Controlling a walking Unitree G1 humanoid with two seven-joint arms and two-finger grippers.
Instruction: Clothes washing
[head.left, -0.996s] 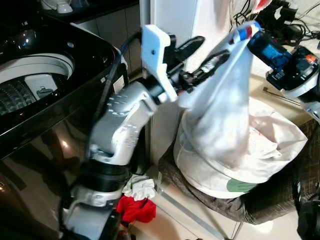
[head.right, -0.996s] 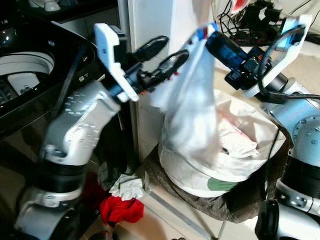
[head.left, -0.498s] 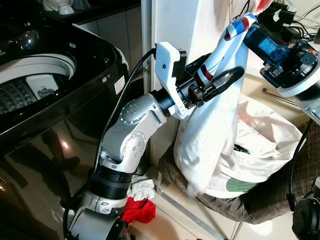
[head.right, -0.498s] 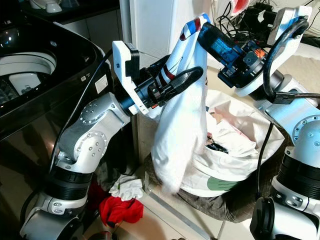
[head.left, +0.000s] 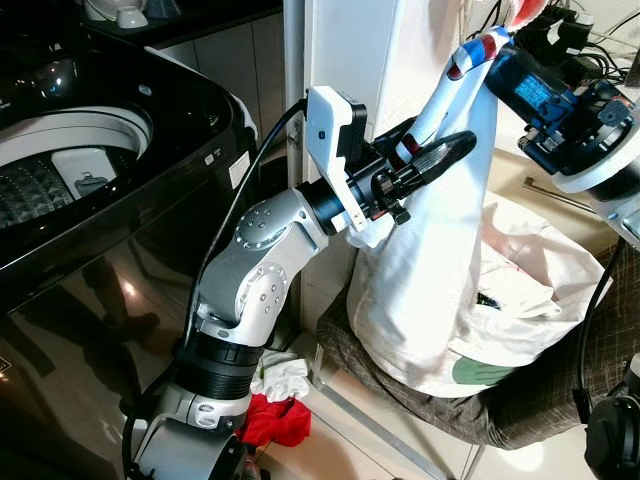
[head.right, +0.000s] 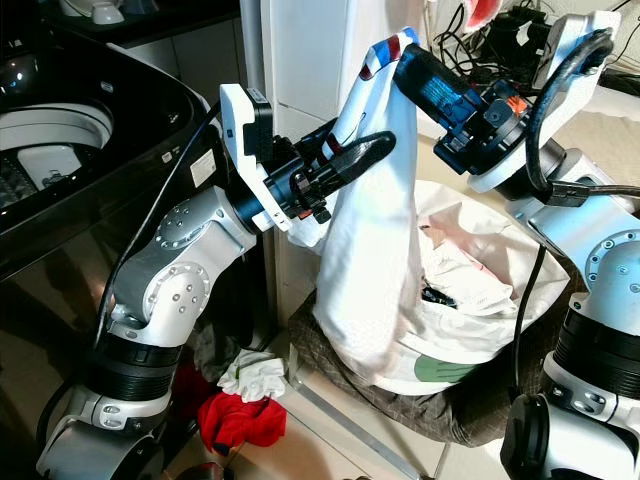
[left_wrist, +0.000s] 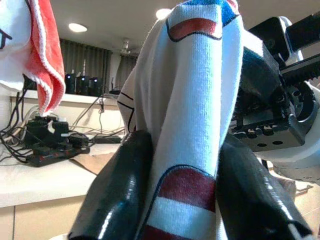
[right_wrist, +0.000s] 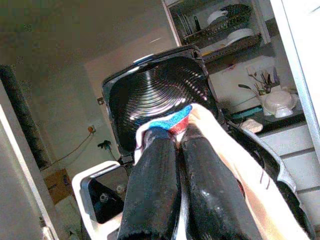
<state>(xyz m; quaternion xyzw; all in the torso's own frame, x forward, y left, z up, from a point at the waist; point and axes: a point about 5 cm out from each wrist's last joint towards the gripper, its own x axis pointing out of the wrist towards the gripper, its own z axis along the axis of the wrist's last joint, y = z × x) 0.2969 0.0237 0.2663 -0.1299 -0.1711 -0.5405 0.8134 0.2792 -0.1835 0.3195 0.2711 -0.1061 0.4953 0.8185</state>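
garment (head.left: 440, 250), white with red-blue striped collar, now hangs lower than half a second ago, its hem back against laundry pile. right gripper (head.right: 402, 62) pinched tight on collar, holding it high. left gripper (head.left: 425, 160) has its two fingers still open around striped part lower down (two-handed hold not set yet, so closing left gripper seems next). basket (head.left: 540, 410) holds white laundry (head.left: 520, 270). washer drum (head.left: 60, 170) open, contents unclear. red cloth (head.left: 275, 420) on floor.
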